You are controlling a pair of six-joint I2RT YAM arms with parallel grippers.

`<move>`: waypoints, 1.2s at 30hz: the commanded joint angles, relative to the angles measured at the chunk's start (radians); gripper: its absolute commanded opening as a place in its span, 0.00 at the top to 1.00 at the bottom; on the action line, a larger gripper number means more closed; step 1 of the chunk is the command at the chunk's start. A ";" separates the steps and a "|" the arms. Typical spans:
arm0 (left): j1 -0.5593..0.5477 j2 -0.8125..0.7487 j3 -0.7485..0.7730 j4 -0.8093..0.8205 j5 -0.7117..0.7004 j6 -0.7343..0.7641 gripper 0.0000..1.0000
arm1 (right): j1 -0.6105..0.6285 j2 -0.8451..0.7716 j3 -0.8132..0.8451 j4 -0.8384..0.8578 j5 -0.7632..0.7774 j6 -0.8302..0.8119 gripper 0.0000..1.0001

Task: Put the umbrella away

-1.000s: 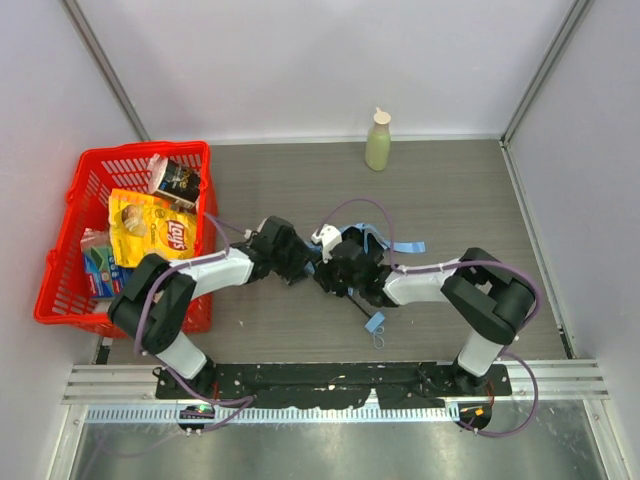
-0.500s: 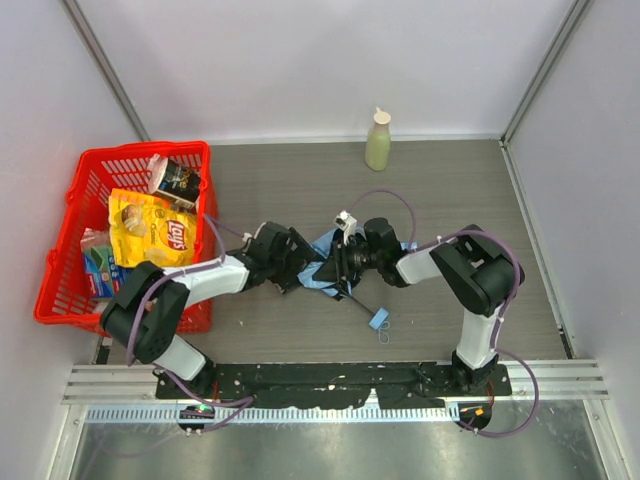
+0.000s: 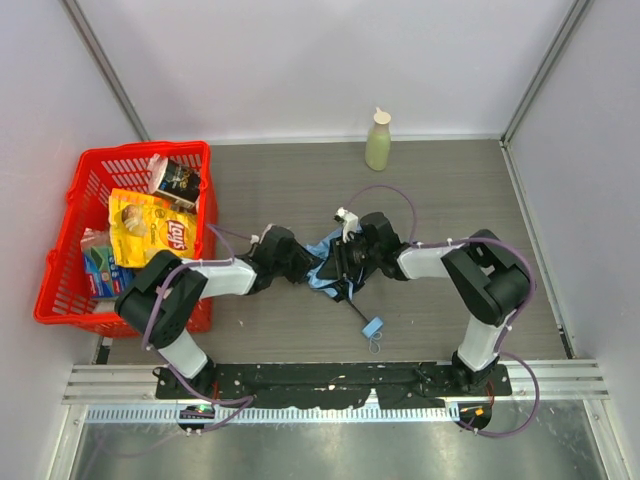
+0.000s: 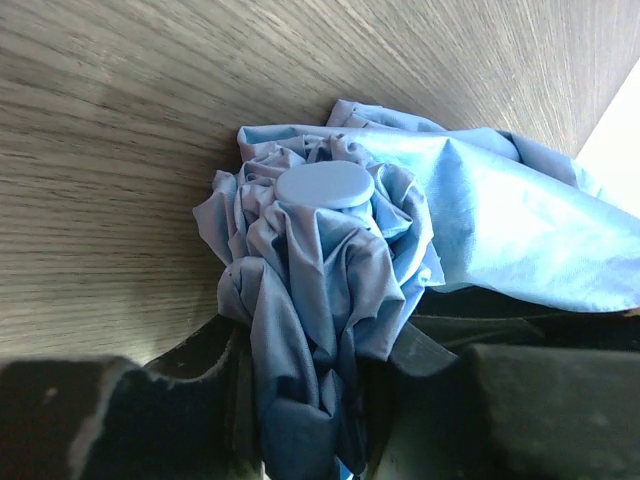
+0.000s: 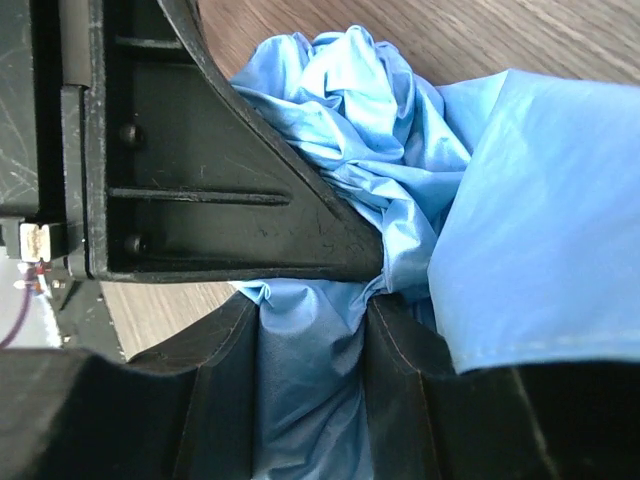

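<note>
The sky-blue fabric folding umbrella (image 3: 322,257) lies near the middle of the grey wood-grain surface (image 3: 450,200), between the two arms. Its canopy is loose and crumpled rather than rolled. Its thin black shaft (image 3: 356,306) runs toward the near edge and ends in a small light-blue handle (image 3: 373,326), which lies free on the surface.

The left hand (image 3: 299,266) is closed on a bunch of canopy cloth. Its wrist view shows folds squeezed between the dark fingers (image 4: 170,390), just below the round pale-blue top cap (image 4: 325,185). The right hand (image 3: 344,268) comes in from the opposite side and is likewise clamped on a wad of the same cloth, which fills the gap between its fingers (image 5: 190,400).

The canopy looks light, soft and slick — thin cloth of that kind probably slides or stretches in a pinch and gives little control over the stiff parts. The shaft seems rigid but slender, so it could bend under a sideways pull. A surer hold would likely be around the gathered canopy with the shaft inside, or on the handle.

The red plastic basket (image 3: 60,300) at the left, which holds snack packets, is a plausible destination. The pale green bottle (image 3: 378,142) stands well apart at the far edge.
</note>
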 commanded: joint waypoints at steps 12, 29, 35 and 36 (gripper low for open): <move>-0.003 0.038 -0.031 -0.320 -0.069 0.059 1.00 | 0.215 -0.384 0.216 -0.714 0.642 -0.206 0.19; -0.003 0.077 0.062 -0.518 -0.004 -0.035 1.00 | 0.482 -0.116 0.167 -0.472 1.011 -0.350 0.19; -0.003 0.063 0.069 -0.528 -0.006 -0.040 1.00 | 0.516 0.008 0.127 -0.477 1.232 -0.303 0.26; -0.002 0.060 0.070 -0.528 -0.006 -0.038 1.00 | 0.516 0.022 0.120 -0.489 1.278 -0.278 0.29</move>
